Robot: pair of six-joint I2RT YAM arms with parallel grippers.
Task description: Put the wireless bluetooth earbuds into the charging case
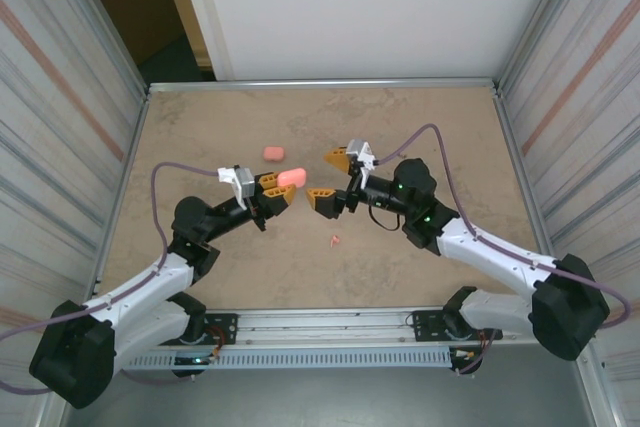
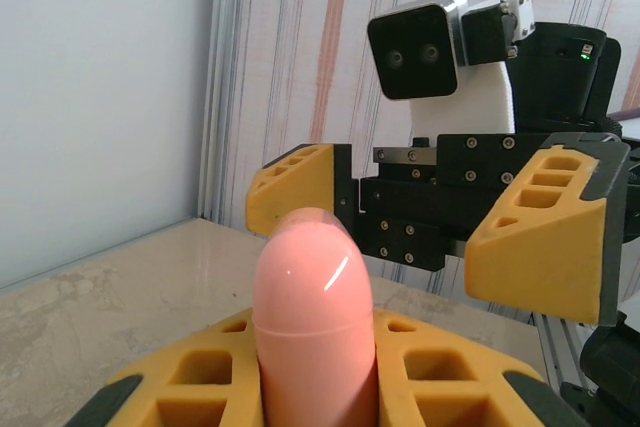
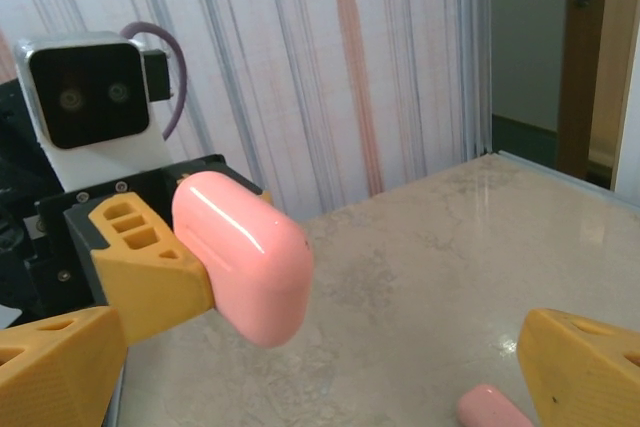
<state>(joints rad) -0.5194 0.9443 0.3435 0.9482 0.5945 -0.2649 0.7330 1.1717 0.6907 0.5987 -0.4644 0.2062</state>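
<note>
Left gripper clamped on closed pink charging case; right gripper spread wide, empty, facing it. Advise centring jaws on its free end before closing.

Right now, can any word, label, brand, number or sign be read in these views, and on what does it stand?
None can be read.
The pink case in the left gripper is plain.
The table, camera housing and yellow fingers carry no print.

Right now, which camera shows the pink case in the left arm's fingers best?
The right wrist view: the pink case shows nearly whole, jutting from the left fingers. Left wrist view: close, its base cut off. Top view: tiny.
</note>
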